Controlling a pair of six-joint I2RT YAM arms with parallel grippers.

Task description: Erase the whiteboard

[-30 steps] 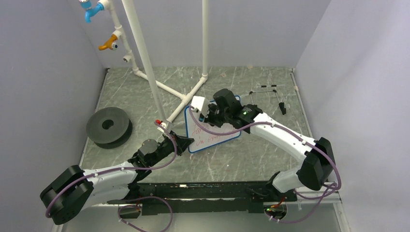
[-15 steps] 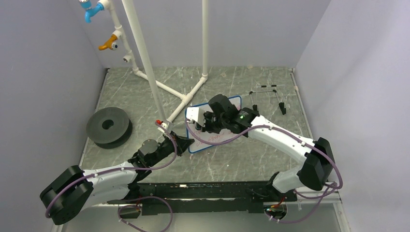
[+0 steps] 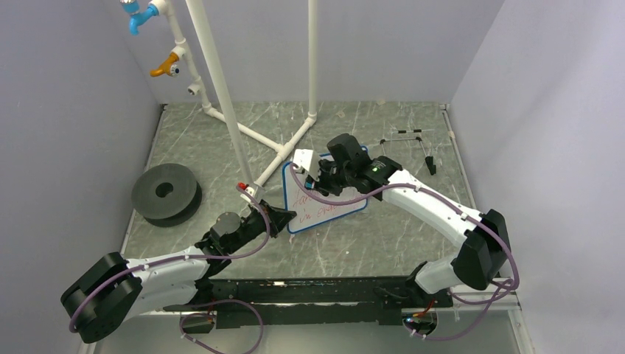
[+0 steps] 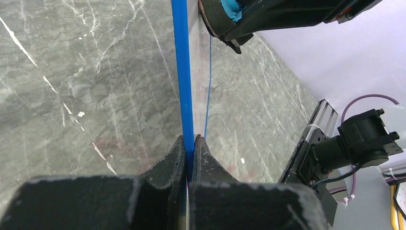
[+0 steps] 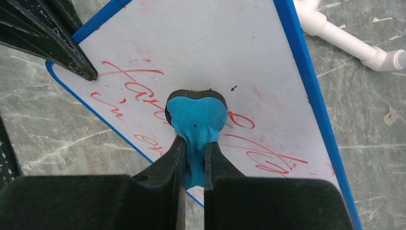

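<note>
The whiteboard (image 3: 328, 212), white with a blue rim and red handwriting (image 5: 139, 81), is held tilted above the marble table. My left gripper (image 3: 282, 220) is shut on its blue rim (image 4: 183, 72) at the near left corner, fingers (image 4: 207, 155) on either side. My right gripper (image 5: 194, 148) is shut on a blue eraser (image 5: 197, 115) with a black pad. The pad presses on the board's face (image 5: 230, 52) amid the writing. In the top view, the right gripper (image 3: 318, 179) hovers over the board's upper part. The eraser (image 4: 225, 12) also shows in the left wrist view.
A white pipe frame (image 3: 228, 110) rises from the table behind the board, one leg (image 5: 344, 38) close to the board's far edge. A black foam disc (image 3: 166, 193) sits at the left. A thin black wire easel stand (image 3: 413, 144) lies at the back right. Walls enclose the table.
My right gripper swept the eraser left and nearer across the board, then back to the right and farther. The left gripper has held still on the rim.
</note>
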